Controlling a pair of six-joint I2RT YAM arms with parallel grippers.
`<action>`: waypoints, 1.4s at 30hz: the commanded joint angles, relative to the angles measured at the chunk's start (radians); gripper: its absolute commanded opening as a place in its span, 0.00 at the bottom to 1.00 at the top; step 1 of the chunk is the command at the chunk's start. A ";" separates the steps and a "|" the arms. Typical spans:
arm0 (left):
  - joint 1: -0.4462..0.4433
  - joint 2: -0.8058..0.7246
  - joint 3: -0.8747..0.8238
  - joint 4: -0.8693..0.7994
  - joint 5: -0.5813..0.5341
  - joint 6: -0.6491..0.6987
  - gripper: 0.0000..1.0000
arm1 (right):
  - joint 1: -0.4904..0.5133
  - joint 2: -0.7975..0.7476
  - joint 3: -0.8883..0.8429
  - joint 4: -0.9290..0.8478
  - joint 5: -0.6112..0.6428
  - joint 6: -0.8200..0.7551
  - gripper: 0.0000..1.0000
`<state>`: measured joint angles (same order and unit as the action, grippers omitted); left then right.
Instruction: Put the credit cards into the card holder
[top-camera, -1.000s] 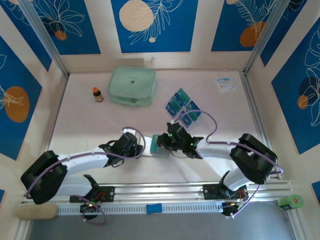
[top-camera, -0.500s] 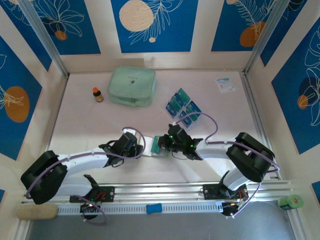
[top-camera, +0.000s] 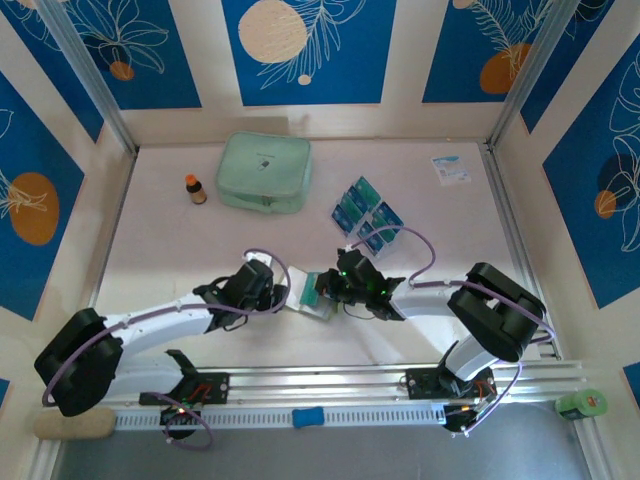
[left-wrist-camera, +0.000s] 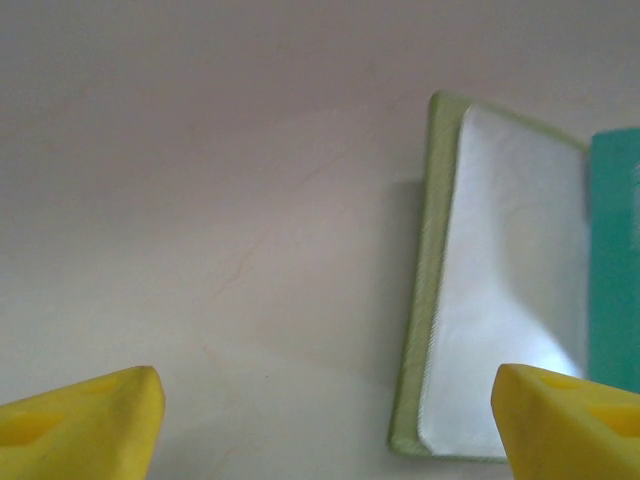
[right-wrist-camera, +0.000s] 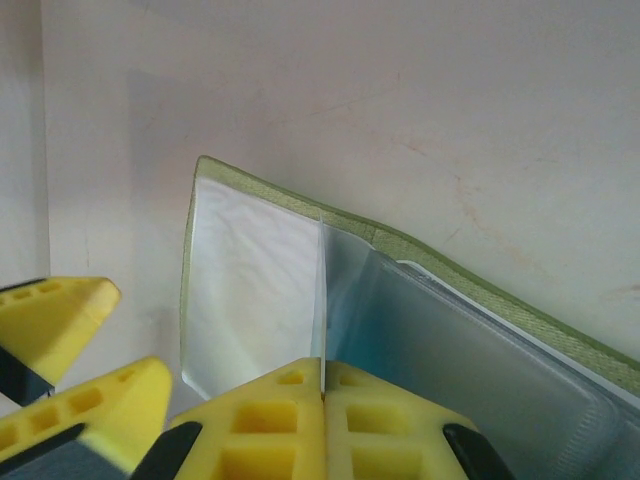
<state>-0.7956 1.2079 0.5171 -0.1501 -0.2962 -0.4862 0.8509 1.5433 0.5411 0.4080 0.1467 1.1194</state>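
Where right gripper (right-wrist-camera: 322, 378) pinches, card holder (right-wrist-camera: 255, 290) cut off

Mint pouch (top-camera: 264, 172) beside a small bottle (top-camera: 195, 189) (orange cap); paper packet (top-camera: 451, 168) far right.

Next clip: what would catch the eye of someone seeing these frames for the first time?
An open green card holder lies front and centre: the right gripper is pinched shut on a clear sleeve inside it, and the left gripper stands open close beside it. Farther back, blue credit cards lie fanned out, with a mint pouch to their left.
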 joint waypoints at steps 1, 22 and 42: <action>0.009 0.043 0.080 -0.011 0.008 0.071 0.85 | -0.007 0.008 -0.019 0.009 -0.024 -0.005 0.00; 0.043 0.232 0.129 -0.013 -0.001 0.115 0.86 | -0.045 -0.076 -0.019 -0.006 -0.108 -0.055 0.00; 0.042 0.177 0.083 0.003 0.004 0.067 0.85 | -0.057 -0.010 0.026 0.047 -0.163 -0.056 0.00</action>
<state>-0.7612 1.3949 0.5842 -0.1429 -0.2893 -0.4141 0.7879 1.5143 0.5343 0.4267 0.0132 1.0809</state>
